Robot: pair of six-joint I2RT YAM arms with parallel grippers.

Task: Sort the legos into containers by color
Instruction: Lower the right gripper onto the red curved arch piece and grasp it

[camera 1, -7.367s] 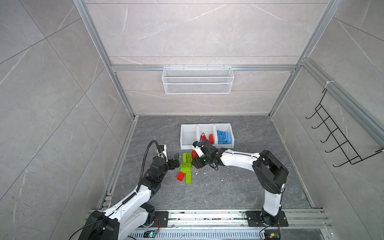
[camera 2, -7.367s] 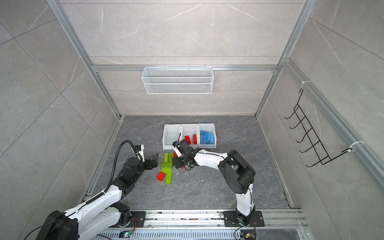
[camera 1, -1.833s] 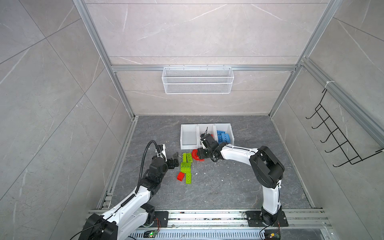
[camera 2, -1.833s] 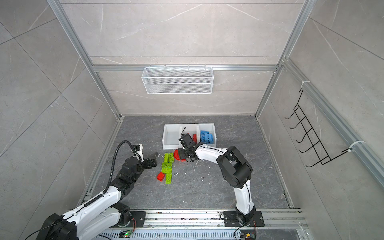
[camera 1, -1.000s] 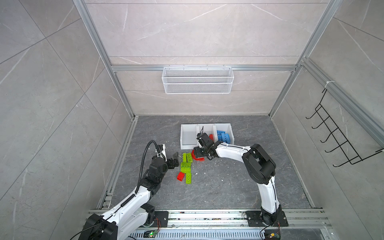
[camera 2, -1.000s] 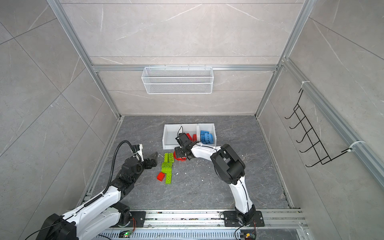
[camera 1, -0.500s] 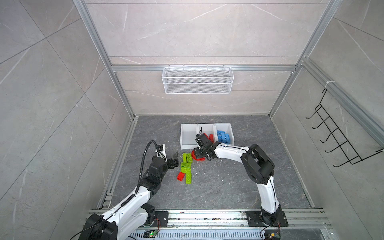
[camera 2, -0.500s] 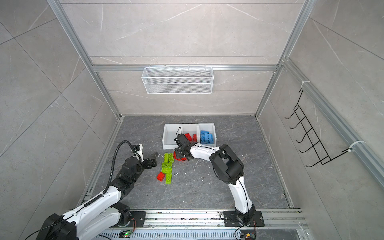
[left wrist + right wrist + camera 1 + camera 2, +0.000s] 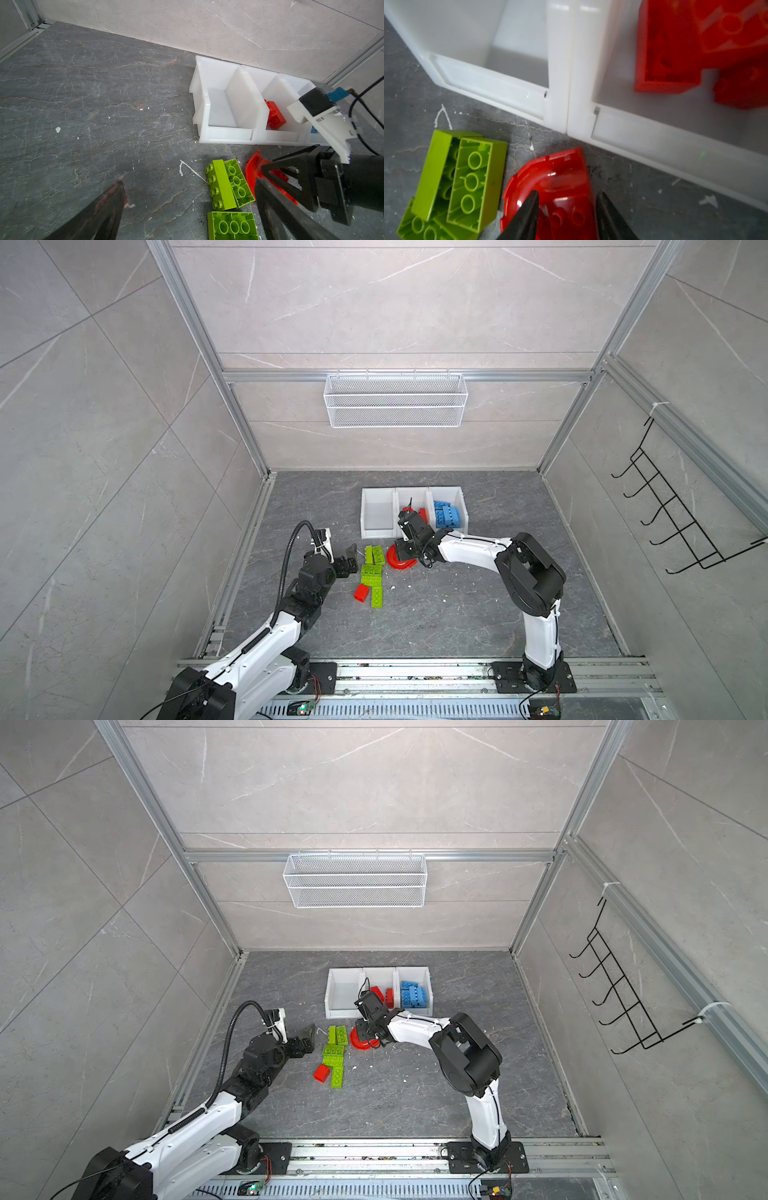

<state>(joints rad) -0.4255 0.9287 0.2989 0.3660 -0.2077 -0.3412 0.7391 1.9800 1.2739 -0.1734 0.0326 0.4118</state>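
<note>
A red arch piece (image 9: 401, 563) (image 9: 360, 1044) (image 9: 550, 172) lies on the dark floor just in front of the containers (image 9: 376, 534) (image 9: 340, 1016). My right gripper (image 9: 405, 556) (image 9: 368, 1038) (image 9: 568, 192) is low over it, half open around its studded part. Several lime green legos (image 9: 372, 568) (image 9: 334, 1052) (image 9: 222, 185) and one small red brick (image 9: 361, 593) (image 9: 321, 1073) lie left of the arch. The middle bin holds red bricks (image 9: 380, 994), the right bin blue ones (image 9: 446, 516), and the left bin is empty. My left gripper (image 9: 351, 558) (image 9: 307, 1038) (image 9: 189, 182) stands open beside the green legos, holding nothing.
A white wire mesh basket (image 9: 395, 406) hangs on the back wall. A black hook rack (image 9: 673, 522) hangs on the right wall. White specks dot the floor. Aluminium rails run along the floor's edges.
The right gripper's jaws have narrowed around the red arch piece and the arm has shifted slightly towards the bins. The left arm and the loose legos have not moved.
</note>
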